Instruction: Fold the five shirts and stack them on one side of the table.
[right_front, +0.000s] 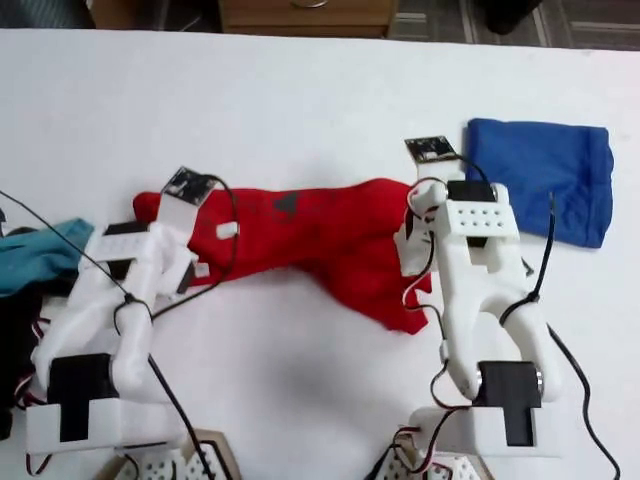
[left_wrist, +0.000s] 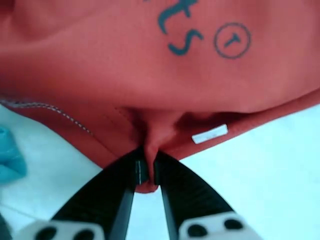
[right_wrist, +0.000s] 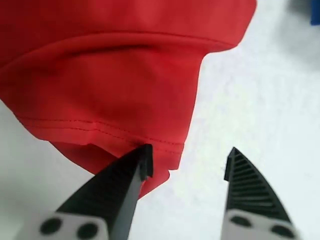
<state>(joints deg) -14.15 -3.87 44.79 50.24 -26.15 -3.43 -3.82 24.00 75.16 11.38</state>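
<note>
- Pinching a small fold of the red shirt (right_front: 300, 235) at its edge, the left end effector (left_wrist: 147, 170) has its two dark fingers (left_wrist: 120, 190) pressed together, with a tuck of red cloth caught between the tips.
- A white tag (left_wrist: 210, 134) lies on the red shirt just beside that pinched fold, and a dark print (left_wrist: 200, 30) shows farther in on the cloth.
- The red shirt lies spread and rumpled across the middle of the table (right_front: 300, 100), stretched between the two arms, with one loose corner trailing toward the arms' bases.
- The right end effector (right_wrist: 188, 159) stands wide apart at the opposite end of the red shirt and holds nothing. One fingertip (right_wrist: 142, 160) sits at the stitched hem, and the other is over bare table just off the cloth.
- A blue shirt (right_front: 540, 190) lies folded flat on the table beyond the red shirt's right-arm end, near it but not touching it.
- A teal shirt (right_front: 40, 255) lies bunched beside the red shirt's left-arm end, at the table's edge.
- A dark garment (right_front: 15, 340) lies next to the teal shirt, on the side away from the red shirt's far edge.
</note>
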